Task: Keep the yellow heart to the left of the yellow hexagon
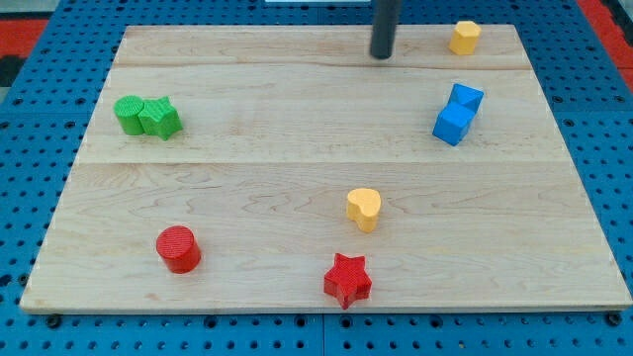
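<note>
The yellow heart [364, 209] lies on the wooden board right of centre, in the lower half. The yellow hexagon [465, 37] sits near the board's top edge at the right. The heart is to the left of the hexagon and well below it. My tip [382, 55] is near the top edge, left of the hexagon and far above the heart, touching no block.
Two blue blocks [457, 112] touch each other at the right. A green round block [129, 113] and a green star [159, 118] touch at the left. A red cylinder [179, 248] lies at the lower left and a red star [347, 280] at the bottom centre.
</note>
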Available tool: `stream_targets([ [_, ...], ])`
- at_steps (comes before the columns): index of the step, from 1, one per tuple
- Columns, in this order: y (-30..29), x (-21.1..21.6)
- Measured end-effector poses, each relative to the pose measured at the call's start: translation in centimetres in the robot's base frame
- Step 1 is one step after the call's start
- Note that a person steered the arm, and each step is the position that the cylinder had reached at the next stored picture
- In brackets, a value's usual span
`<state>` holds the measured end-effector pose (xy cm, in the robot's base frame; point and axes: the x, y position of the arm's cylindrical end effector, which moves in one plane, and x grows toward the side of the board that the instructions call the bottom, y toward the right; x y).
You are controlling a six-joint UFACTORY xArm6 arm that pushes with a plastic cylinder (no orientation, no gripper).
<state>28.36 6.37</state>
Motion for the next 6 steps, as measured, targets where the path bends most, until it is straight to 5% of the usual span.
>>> stream_targets([
  [1,0.1,9.6],
  [2,7.6,17.0],
  [3,6.4,24.3],
  [4,-0.9,24.8],
  [5,-7.2,18.5],
  [6,-9.3,19.4],
])
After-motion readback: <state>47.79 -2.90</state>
